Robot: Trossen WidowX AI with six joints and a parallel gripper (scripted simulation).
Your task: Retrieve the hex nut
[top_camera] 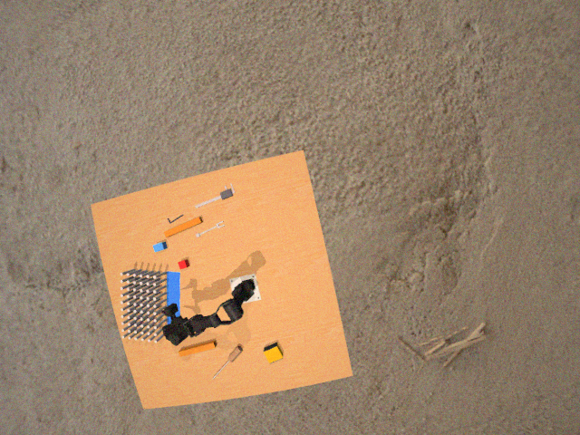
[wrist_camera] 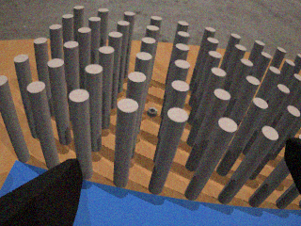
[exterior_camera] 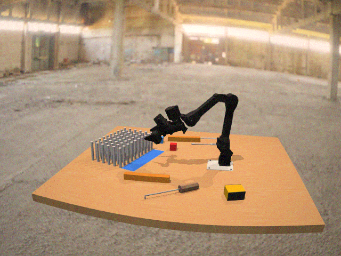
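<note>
The hex nut [wrist_camera: 151,111] lies on the table between standing spacers, a few rows behind the front row. The grey spacers [exterior_camera: 120,157] [wrist_camera: 126,146] all look upright. The blue taped strip [top_camera: 173,285] [exterior_camera: 143,161] [wrist_camera: 122,202] runs along their front; no nut shows on its visible part. My gripper [exterior_camera: 151,140] [wrist_camera: 186,161] is open and empty, tilted down above the strip near the front row; contact with spacers cannot be judged. A brown-handled hook tool [top_camera: 235,353] [exterior_camera: 188,187] lies on the table. A grey-handled tool [top_camera: 227,193] and a thin forked tool [top_camera: 210,229] [exterior_camera: 203,144] lie on the opposite side.
Orange bars [top_camera: 182,227] [top_camera: 198,348] [exterior_camera: 184,138] [exterior_camera: 146,177] lie on both sides. A small black L-shaped key [top_camera: 175,218], a blue block [top_camera: 159,246] and a red cube [top_camera: 183,264] [exterior_camera: 173,146] lie on one side. A yellow-and-black block [top_camera: 273,353] [exterior_camera: 234,192] is beyond the brown handle.
</note>
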